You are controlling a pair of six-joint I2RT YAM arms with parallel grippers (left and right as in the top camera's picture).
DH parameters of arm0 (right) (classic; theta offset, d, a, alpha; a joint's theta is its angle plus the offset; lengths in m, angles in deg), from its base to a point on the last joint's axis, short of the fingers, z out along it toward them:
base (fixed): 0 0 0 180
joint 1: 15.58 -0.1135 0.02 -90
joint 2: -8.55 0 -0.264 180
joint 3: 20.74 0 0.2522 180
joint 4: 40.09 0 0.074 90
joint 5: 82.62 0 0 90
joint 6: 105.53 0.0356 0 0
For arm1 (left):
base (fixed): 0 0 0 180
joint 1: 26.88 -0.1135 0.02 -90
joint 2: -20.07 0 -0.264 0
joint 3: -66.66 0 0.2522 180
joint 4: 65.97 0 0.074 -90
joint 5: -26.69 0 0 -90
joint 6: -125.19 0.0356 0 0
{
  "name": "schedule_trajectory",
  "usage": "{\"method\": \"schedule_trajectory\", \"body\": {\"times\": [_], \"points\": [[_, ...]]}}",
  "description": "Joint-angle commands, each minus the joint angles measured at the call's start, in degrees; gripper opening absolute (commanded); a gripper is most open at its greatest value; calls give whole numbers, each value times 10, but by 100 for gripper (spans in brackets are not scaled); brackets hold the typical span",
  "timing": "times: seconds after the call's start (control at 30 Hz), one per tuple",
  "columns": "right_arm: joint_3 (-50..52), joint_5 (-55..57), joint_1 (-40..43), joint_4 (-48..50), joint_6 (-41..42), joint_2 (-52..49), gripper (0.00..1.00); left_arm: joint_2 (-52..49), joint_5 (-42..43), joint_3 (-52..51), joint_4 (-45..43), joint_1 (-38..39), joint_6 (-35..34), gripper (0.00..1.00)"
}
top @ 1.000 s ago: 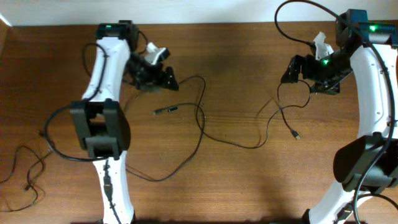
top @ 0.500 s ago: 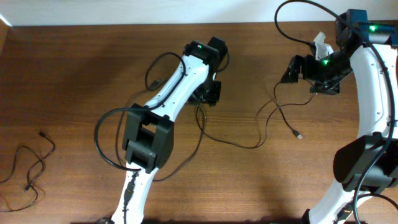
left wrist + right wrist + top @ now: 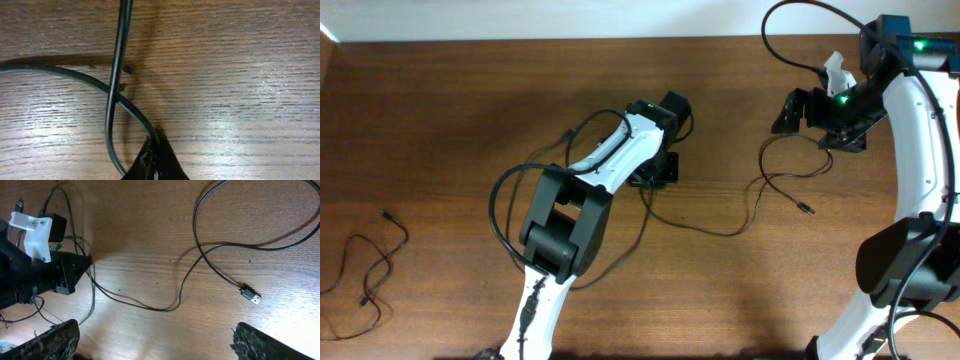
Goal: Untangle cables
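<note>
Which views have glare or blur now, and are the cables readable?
Overhead: even light, sharp, faint sheen on the table. Left wrist: very close; cable sharp with a soft shadow, glare streaks along the grain at right. Right wrist: bright glare patch low on the wood, fingers blurred, plug crisp.

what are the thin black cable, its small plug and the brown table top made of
The thin black cable: likely rubber or plastic sheath, matte, bending in soft loops. Its small plug: black moulded body, shiny metal tip. The brown table top: wood or wood veneer, visible grain, slight sheen.
</note>
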Motion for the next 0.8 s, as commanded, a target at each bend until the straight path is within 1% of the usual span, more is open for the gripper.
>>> {"method": "schedule_trajectory", "body": {"times": [0.0,0.1,0.2,0.27,0.37,0.4,0.47,0.5,0.53,0.6,0.63,0.67,0.77], "points": [[3,5,-6,5,-2,-3,99,-3,6,2,2,1,59,0],[3,5,-6,8,-2,-3,99,55,70,74,31,0,153,0],[3,5,-6,15,-2,-3,99,127,170,152,71,-1,282,0],[3,5,-6,19,-2,-3,99,183,183,194,106,-1,347,0],[3,5,-6,19,-2,-3,99,247,181,198,126,-12,398,0],[3,5,-6,19,-2,-3,99,256,178,198,132,-20,398,0],[3,5,-6,19,-2,-3,99,266,173,198,158,-62,412,0],[3,5,-6,19,-2,-3,98,263,184,197,175,-84,429,0],[3,5,-6,19,-2,-3,99,258,238,196,192,-103,462,0],[3,5,-6,19,-2,-3,99,248,412,196,217,-127,553,0],[3,5,-6,19,-2,-3,99,243,490,196,237,-130,611,0],[3,5,-6,19,-2,-3,99,238,566,196,256,-131,652,0],[3,5,-6,19,-2,-3,99,233,658,196,250,-134,651,0]]}}
